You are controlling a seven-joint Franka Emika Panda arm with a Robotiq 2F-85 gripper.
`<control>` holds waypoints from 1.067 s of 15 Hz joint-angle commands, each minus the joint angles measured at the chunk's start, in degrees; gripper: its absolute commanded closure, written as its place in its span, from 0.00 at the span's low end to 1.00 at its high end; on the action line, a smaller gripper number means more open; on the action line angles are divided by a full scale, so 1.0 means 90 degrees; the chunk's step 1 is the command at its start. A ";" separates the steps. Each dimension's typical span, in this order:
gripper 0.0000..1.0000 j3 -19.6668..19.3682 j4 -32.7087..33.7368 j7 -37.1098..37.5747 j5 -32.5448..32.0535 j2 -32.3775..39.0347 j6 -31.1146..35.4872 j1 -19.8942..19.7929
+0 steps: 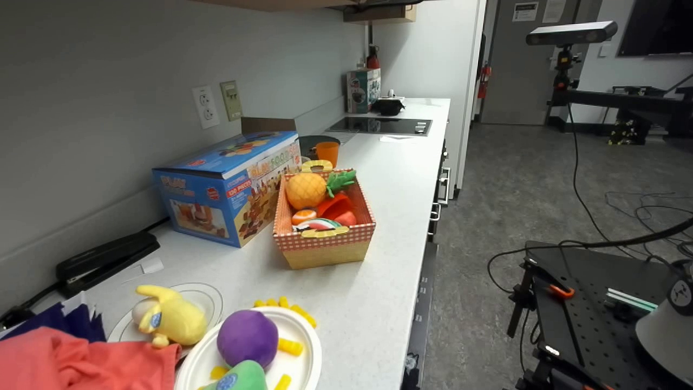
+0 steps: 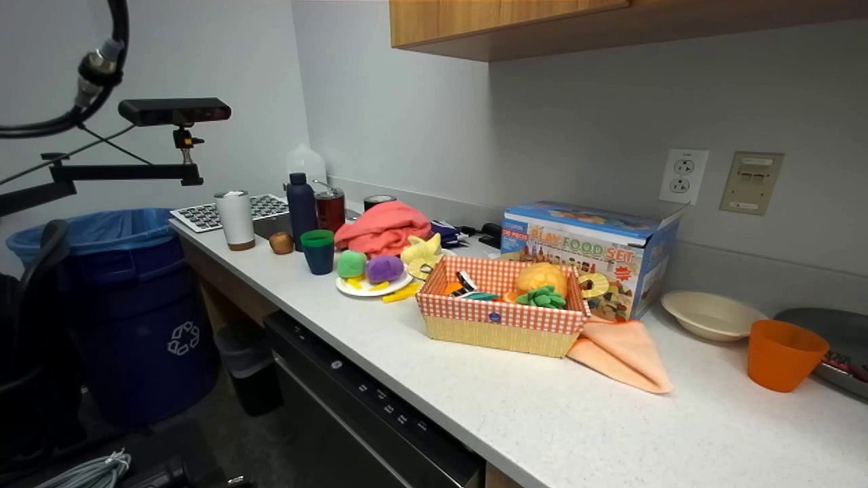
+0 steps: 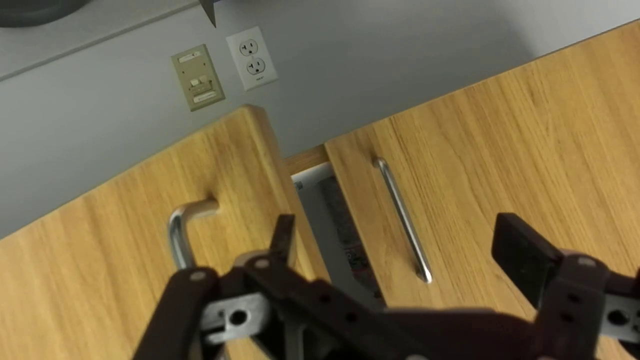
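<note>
My gripper is wide open in the wrist view, with nothing between its fingers. It faces two wooden cabinet doors. The door on the left of this view stands ajar, closer to the camera, with its curved metal handle partly hidden behind the gripper. The door on the right of this view has a straight metal handle that appears between the fingers; I see no contact. A dark cabinet interior shows in the gap between the doors. The gripper is out of view in both exterior views.
Under the wooden cabinet, a countertop holds a checkered basket of toy food, a Play Food Set box, an orange cup and a plate. A wall outlet is near the doors. The robot's base stands opposite.
</note>
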 commanded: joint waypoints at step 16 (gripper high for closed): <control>0.00 -0.0516 0.1066 -0.0309 -0.0009 0.1113 0.1016 0.1094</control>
